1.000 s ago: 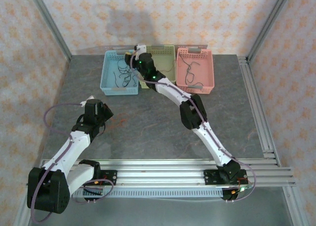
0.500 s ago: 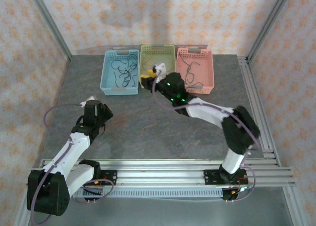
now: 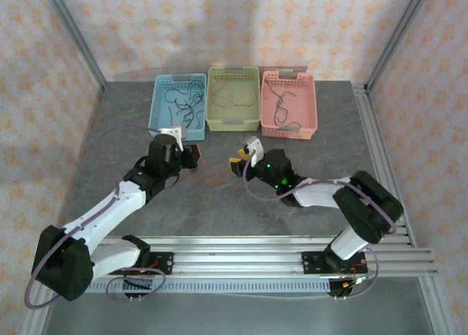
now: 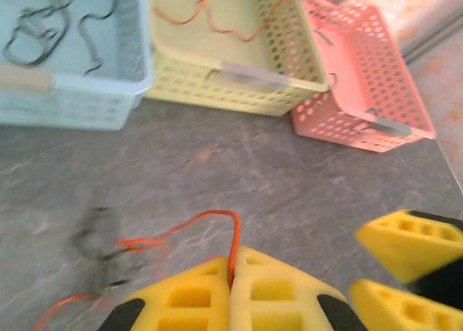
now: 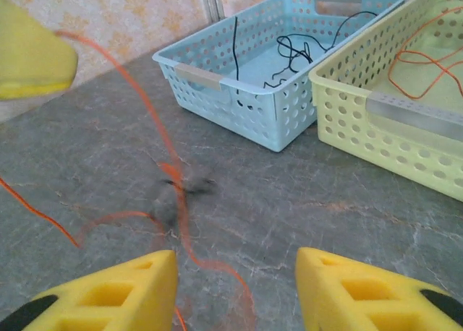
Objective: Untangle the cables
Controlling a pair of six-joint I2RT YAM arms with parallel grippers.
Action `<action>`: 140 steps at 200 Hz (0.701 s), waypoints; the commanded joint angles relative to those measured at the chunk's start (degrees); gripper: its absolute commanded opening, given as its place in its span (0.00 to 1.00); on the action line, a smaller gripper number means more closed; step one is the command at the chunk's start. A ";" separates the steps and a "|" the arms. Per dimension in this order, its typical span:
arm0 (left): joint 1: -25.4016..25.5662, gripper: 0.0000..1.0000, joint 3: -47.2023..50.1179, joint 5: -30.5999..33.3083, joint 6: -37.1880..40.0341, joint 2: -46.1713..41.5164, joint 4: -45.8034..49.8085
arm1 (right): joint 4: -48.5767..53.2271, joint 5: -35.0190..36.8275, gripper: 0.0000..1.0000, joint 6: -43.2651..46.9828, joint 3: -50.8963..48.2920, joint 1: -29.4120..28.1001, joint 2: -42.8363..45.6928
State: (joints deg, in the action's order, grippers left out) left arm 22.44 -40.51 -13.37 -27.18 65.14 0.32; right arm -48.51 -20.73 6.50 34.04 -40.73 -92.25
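Baskets (image 3: 234, 121) stand at the far side of the desk (image 3: 329, 159), cables (image 3: 210, 177) tangled before them. Left wrist: left pincer (image 4: 231, 267) pressed together, pinching a red-orange cable (image 4: 206, 221). Right wrist: right pincer (image 5: 235, 262) spread, cables just ahead.

Orange cable (image 4: 217, 214) in clamped left hand (image 4: 231, 267)

My left pincer (image 4: 231, 273) and right pincer (image 5: 235, 284) both wear bright yellow pads with black patches. The table (image 3: 219, 203) is dark grey, veined like marble. The red-orange cable (image 4: 206, 222) has a dark, blurred knot. The middle basket (image 3: 234, 121) is pale yellow-green. Left of it, the blue basket (image 3: 178, 134) holds black wires (image 5: 289, 53). Right of it is the salmon-pink basket (image 3: 289, 130). The walls (image 3: 256, 20) are cream with an orange floral print.
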 commanded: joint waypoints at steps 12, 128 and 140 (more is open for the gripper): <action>0.11 0.00 1.76 -1.08 3.85 4.62 -7.53 | -12.13 1.25 0.50 1.84 -1.68 -0.05 -7.56; -1.34 0.00 2.27 1.85 0.66 4.62 -6.09 | -15.11 -0.04 0.46 1.62 -0.47 -0.05 -12.49; -1.42 0.00 2.49 1.94 0.66 4.40 -6.28 | -12.43 -2.98 0.46 1.82 0.69 -0.08 -12.44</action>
State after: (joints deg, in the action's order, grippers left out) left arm 21.32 -38.83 -13.02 -25.67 70.87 -4.36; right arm -61.80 -17.06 7.40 32.53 -40.73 -103.85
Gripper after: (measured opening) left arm 0.045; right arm 0.461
